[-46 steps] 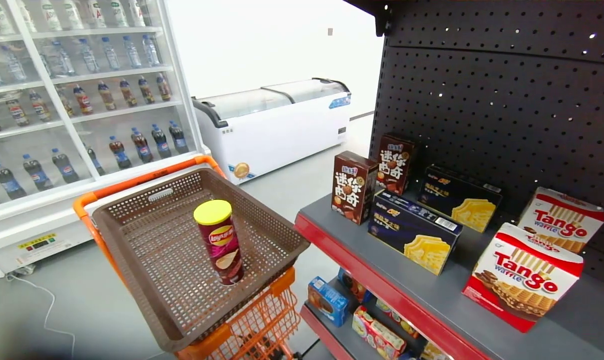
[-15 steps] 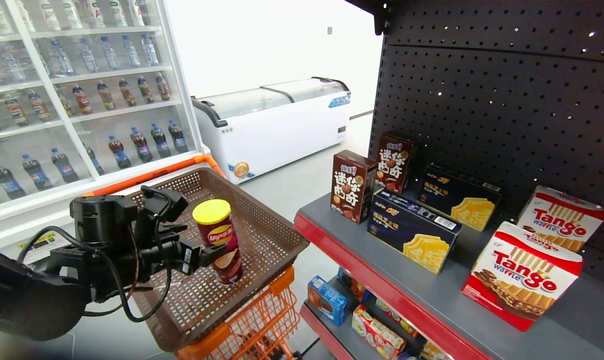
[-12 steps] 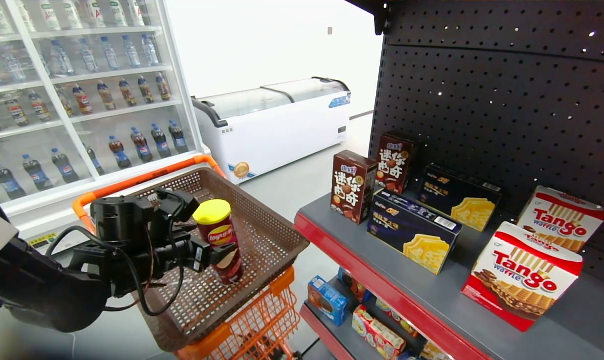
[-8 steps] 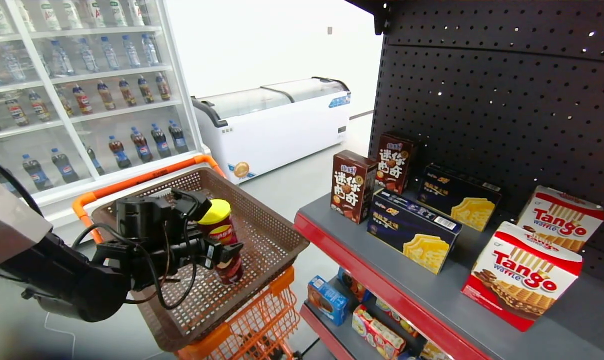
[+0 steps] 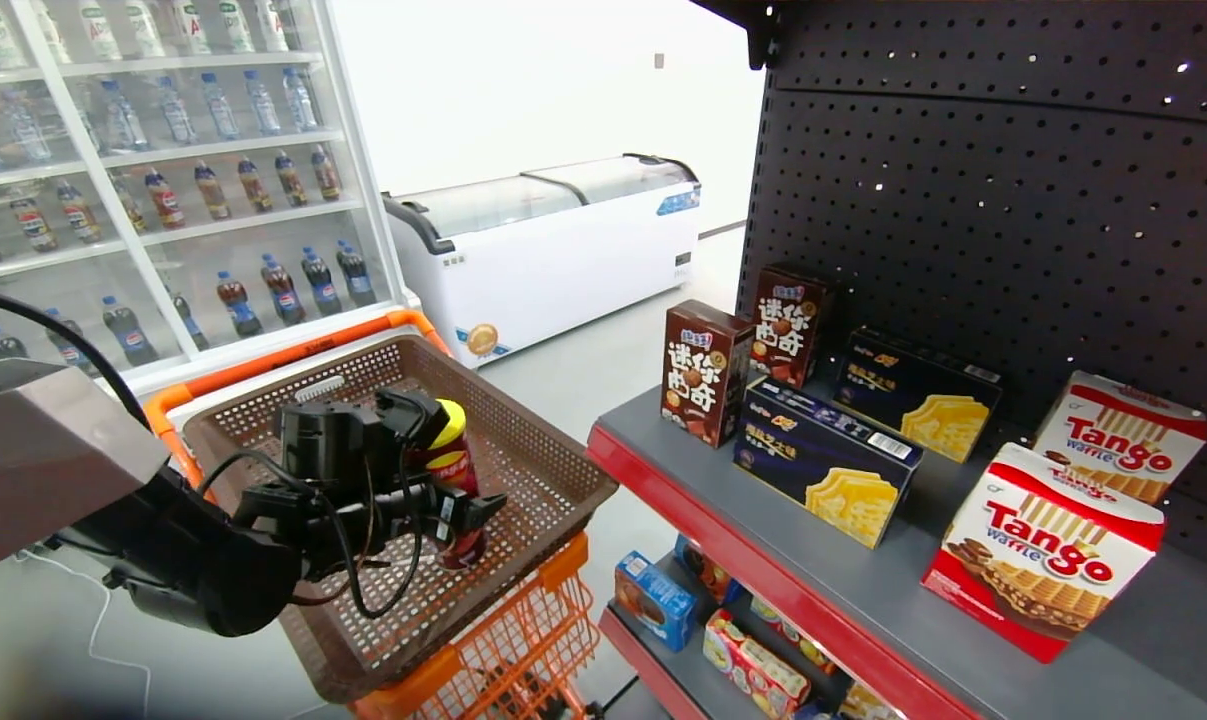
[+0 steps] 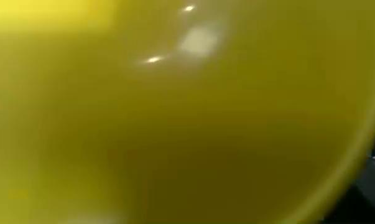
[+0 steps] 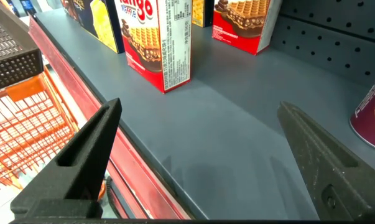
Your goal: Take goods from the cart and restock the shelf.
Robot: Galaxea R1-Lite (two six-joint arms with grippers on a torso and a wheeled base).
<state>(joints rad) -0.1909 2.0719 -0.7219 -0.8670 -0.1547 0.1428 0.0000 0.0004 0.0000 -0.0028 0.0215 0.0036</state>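
supermarket aisle, drinks cooler [image 5: 163, 200] behind: the left gripper [image 5: 451, 492] is right at a yellow-lidded chip can [image 5: 458, 462] standing in the cart's brown basket [image 5: 263, 418]; whether it has clamped cannot be told. the right gripper [image 7: 199, 111] hovers over the grey shelf [image 7: 237, 149], fingers [image 7: 87, 155] spread wide, holding nothing.

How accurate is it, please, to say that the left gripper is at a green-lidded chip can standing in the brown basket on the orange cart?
Not quite: the lid is yellow, not green, as the head view shows. The rest holds: the left gripper is at the chip can, which stands in the brown basket on the orange cart.
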